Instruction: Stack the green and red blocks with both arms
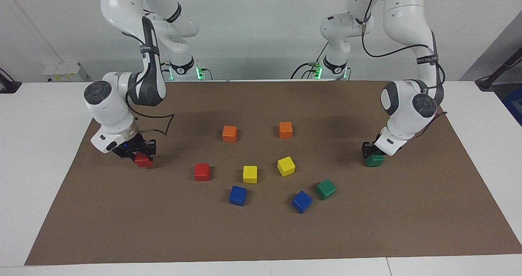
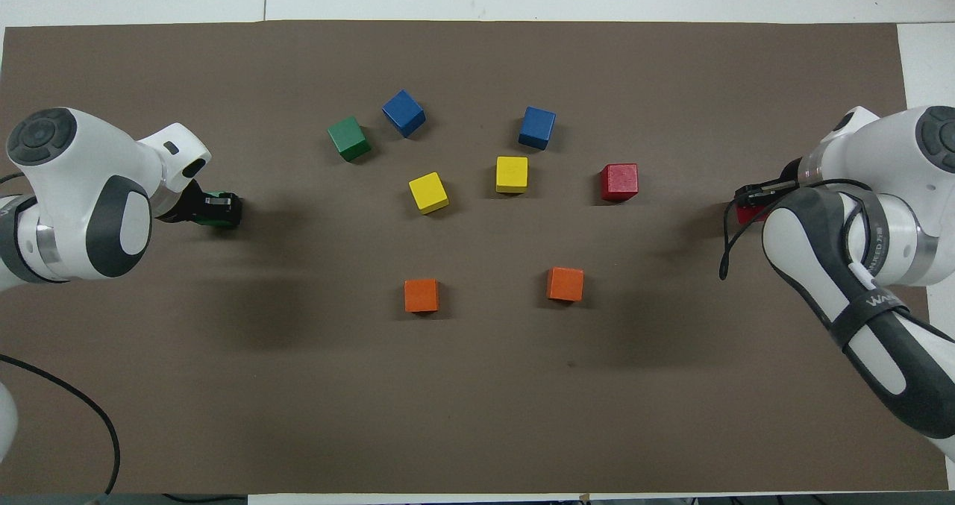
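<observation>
The left tool (image 1: 373, 155) grips a green block (image 1: 374, 160) near its end of the counter (just above the mat); the right tool (image 1: 140, 155) clamps a red block (image 1: 143, 160) at its end.

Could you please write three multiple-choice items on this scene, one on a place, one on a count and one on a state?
1. Which cubes lie nearest the robots?
A. blue
B. orange
C. yellow

2. How many cubes lie free on the mat, held by no gripper?
A. six
B. ten
C. eight

3. What is the right gripper doing?
A. shut on a red cube
B. open over an orange cube
C. shut on a blue cube

Answers: 1 B, the orange cubes sit highest in the facing view. 2 C, eight lie free on the mat. 3 A, it grips the held red cube, as the left gripper grips the held green cube.
</observation>
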### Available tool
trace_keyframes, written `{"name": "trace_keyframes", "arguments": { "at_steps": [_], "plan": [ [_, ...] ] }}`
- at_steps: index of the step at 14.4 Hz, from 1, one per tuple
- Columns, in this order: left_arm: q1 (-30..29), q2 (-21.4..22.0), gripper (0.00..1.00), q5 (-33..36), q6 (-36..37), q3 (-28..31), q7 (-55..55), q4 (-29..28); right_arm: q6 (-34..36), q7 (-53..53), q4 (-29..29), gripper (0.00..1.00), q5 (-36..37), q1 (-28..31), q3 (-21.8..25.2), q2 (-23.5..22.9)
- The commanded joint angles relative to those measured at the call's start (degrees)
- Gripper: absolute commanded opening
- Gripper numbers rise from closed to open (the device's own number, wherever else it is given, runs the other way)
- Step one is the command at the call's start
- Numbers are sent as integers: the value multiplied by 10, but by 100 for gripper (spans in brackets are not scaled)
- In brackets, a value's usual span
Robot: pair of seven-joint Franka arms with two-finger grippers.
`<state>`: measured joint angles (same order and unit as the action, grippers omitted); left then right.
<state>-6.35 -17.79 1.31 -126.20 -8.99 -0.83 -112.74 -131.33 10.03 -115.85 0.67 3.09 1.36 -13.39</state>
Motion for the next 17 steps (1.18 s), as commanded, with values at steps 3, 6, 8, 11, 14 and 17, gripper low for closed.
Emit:
{"name": "trace_keyframes", "arguments": {
  "at_steps": [3, 6, 8, 11, 14, 17],
  "plan": [
    [-14, 0, 100, 6, -12, 1, 9, -2, -16, 15, -14, 0, 0, 3, 0, 2],
    [-15, 1, 100, 6, -12, 3, 8, 0, -23, 16, -16, 0, 0, 4, 0, -1],
    [-13, 6, 100, 6, 2, 7, 7, 12, -28, 15, -20, 0, 0, 4, 0, -1],
    [6, 1, 100, 5, 40, 6, 54, 66, -29, 15, -20, 0, 0, 4, 0, -2],
    [50, -17, 100, 1, 34, 5, 157, 102, -33, 15, -20, 0, 0, 4, 0, -3],
    [103, -74, 100, 0, 94, 6, 278, 215, -32, 15, -20, 0, 0, 4, 0, -3]
  ]
}}
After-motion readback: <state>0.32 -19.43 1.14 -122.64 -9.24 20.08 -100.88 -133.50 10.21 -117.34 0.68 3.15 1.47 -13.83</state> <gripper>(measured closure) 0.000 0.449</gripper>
